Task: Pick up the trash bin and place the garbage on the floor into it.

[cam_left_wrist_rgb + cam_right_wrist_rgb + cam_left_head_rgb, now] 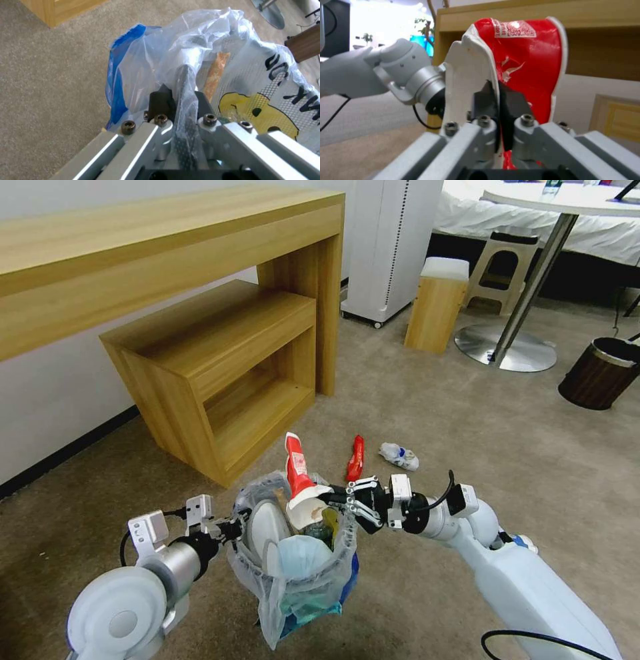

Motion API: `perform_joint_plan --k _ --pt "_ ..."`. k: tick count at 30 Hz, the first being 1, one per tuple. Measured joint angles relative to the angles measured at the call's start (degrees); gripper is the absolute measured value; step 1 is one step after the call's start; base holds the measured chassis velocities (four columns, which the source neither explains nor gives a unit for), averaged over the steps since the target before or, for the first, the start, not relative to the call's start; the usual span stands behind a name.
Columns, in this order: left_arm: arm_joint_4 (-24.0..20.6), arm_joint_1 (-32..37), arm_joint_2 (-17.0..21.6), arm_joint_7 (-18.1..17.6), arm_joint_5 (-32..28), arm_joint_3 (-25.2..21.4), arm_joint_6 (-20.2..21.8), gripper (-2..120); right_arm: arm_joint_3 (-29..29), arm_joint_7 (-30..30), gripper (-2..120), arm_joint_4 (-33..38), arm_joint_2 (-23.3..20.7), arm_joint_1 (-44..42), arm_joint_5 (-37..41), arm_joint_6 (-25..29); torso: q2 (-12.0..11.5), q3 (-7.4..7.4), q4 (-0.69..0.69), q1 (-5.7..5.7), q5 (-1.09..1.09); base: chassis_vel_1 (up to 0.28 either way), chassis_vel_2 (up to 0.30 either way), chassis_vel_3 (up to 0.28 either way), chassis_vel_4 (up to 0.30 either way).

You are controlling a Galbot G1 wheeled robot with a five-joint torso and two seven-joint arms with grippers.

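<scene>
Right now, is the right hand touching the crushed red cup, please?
Touching: the right wrist view shows the right hand pinching the crushed red cup's edge between both fingers.

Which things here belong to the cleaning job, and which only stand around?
Part of the job:
- trash bin, rim held by left gripper
- crushed red paper cup, held by right gripper above the bin
- red wrapper on the floor
- crumpled white litter on the floor

Standing around:
- wooden desk
- brown bin
- round table
- stool
</scene>
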Motion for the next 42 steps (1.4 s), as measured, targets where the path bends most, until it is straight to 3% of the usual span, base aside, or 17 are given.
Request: perform_joint_plan --k 9,14,16,24,30,31,34,35,42 --pt "-1.83 0.86 -0.15 -0.49 -1.39 0.01 0.67 2 1.45 -0.17 43 0.14 -0.88 -0.82 -0.30 -0.07 0.00 0.00 0.00 0.00 0.00 0.000 0.000 0.000 0.000" --pt "-2.09 1.12 -0.15 -0.61 -1.41 -0.11 0.74 2 1.96 -0.17 57 0.65 -1.22 -1.18 -0.21 0.01 0.00 0.00 0.00 0.00 0.00 0.000 0.000 0.000 0.000" --pt "-2.25 1.28 -0.10 -0.76 -1.41 -0.38 0.75 2 2.31 -0.17 70 1.05 -1.50 -1.54 -0.19 0.15 0.00 0.00 0.00 0.00 0.00 0.000 0.000 0.000 0.000" --pt "-2.27 1.27 0.02 -1.66 -1.86 -2.06 0.62 2 3.61 0.08 94 2.24 -2.25 -2.43 0.17 0.76 0.00 0.00 0.00 0.00 0.00 0.000 0.000 0.000 0.000" --pt "-1.21 1.05 0.56 -4.54 -1.59 -4.67 -1.01 2 5.68 10.03 100 4.61 -2.95 -4.12 1.90 1.13 0.00 0.00 0.00 0.00 0.00 0.000 0.000 0.000 0.000" --pt "-0.84 1.11 1.07 -5.63 -0.55 -6.24 -1.79 2 6.38 16.89 100 5.25 -3.27 -5.04 2.75 2.10 0.00 0.00 0.00 0.00 -0.01 0.000 0.000 0.000 0.000" --pt "-0.83 1.12 1.09 -5.67 -0.48 -6.33 -1.84 2 6.40 17.24 100 5.26 -3.28 -5.09 2.80 2.19 0.00 0.00 0.00 0.00 -0.01 0.000 0.000 0.000 0.000" --pt "-0.59 1.43 1.98 -6.08 1.93 -9.29 -3.09 2 8.11 25.38 100 5.40 -3.27 -6.76 2.67 4.53 0.00 0.01 0.00 0.00 -0.01 0.000 0.000 0.000 0.000" --pt "-0.59 1.82 2.27 -7.08 3.16 -13.69 -3.25 2 11.26 32.68 100 4.81 -2.60 -9.92 -4.30 5.06 0.00 0.01 0.00 0.00 -0.01 0.000 0.000 0.000 0.000"
